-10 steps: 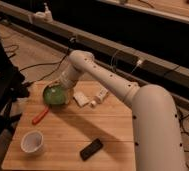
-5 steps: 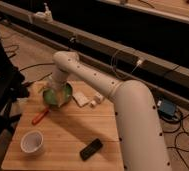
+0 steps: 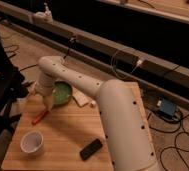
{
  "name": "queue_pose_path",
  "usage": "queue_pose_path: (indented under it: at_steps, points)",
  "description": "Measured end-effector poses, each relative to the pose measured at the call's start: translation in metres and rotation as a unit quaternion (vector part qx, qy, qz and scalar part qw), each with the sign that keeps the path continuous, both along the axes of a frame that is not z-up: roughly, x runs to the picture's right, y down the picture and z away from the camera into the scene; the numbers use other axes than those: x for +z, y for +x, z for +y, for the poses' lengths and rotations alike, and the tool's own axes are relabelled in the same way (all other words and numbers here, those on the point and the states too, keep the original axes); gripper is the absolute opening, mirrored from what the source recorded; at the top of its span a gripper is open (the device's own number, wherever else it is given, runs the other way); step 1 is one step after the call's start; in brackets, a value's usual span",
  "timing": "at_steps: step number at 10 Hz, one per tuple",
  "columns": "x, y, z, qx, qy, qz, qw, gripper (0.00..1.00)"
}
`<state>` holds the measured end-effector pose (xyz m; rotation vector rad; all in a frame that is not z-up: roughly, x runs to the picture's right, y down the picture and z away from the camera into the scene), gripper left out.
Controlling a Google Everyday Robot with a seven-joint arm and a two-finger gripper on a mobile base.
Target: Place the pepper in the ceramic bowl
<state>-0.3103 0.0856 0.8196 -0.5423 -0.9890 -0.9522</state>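
Camera view: the robot's white arm (image 3: 113, 107) reaches across much of the scene. It rises from the lower right and sweeps over the wooden table (image 3: 68, 135). It bends at an elbow above the far rim of the green bowl (image 3: 63, 93) and drops down along the bowl's left side.

The bowl sits near the table's far edge and looks empty in the part that shows, though the arm hides its left edge. A pale flat thing (image 3: 82, 99) lies just to the right of the bowl; what it is cannot be told. A white cup (image 3: 32, 142) stands upright well in front of the bowl and to its left, near the table's front corner. A black block (image 3: 91, 149) lies flat well in front of the bowl and somewhat to its right.

The red pepper (image 3: 39, 118) lies on the table outside the bowl, near its front left, slanting away from it. The gripper (image 3: 48, 104) hangs at the bowl's left rim, over the pepper's end nearest the bowl. It is open, but whether it touches the pepper cannot be told.
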Motion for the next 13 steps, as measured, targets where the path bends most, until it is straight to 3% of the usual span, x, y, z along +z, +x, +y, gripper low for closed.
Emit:
queue_pose_path:
  at_steps: [3,7,13]
  points:
    - [0.000,-0.013,0.021,-0.006,-0.027,-0.011,0.9996,0.80]
    - [0.001,-0.013,0.022,-0.005,-0.028,-0.009,0.9995,0.80]
    - [0.022,-0.027,0.055,0.035,-0.059,-0.033,0.9971,0.80]
